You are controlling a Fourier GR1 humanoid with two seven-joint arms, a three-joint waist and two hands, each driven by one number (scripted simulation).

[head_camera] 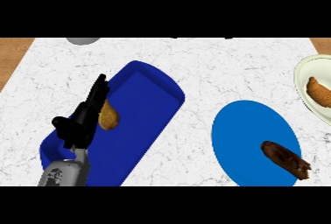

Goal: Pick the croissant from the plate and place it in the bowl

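A: What takes up the most room?

B: The white marbled table (213,70). On its left lies a long blue tray (152,100), set at a slant. Right of the middle, and nearer, is a round blue plate (242,131). A pale bowl (302,72) sits at the far right, cut off by the edge.

A: And the hands?

B: Only the left hand (81,124) shows, over the left side of the tray. Its fingers (97,94) are stretched out straight, pointing far, not curled round anything I can see. The right hand is out of view.

A: Where is the croissant?

B: There are three brown pieces. A curved golden piece (318,92) lies inside the pale bowl and has the most croissant-like shape. A dark brown piece (284,159) lies on the near right part of the blue plate. A golden oval piece (108,117) lies in the tray, right against the fingers and partly hidden by them.

A: So how far along is the task?

B: If the curved piece is the croissant, it already lies where the task wants it. If the dark piece is, it is on the plate, well apart from the hand, and the whole carry to the bowl remains. I cannot settle which.
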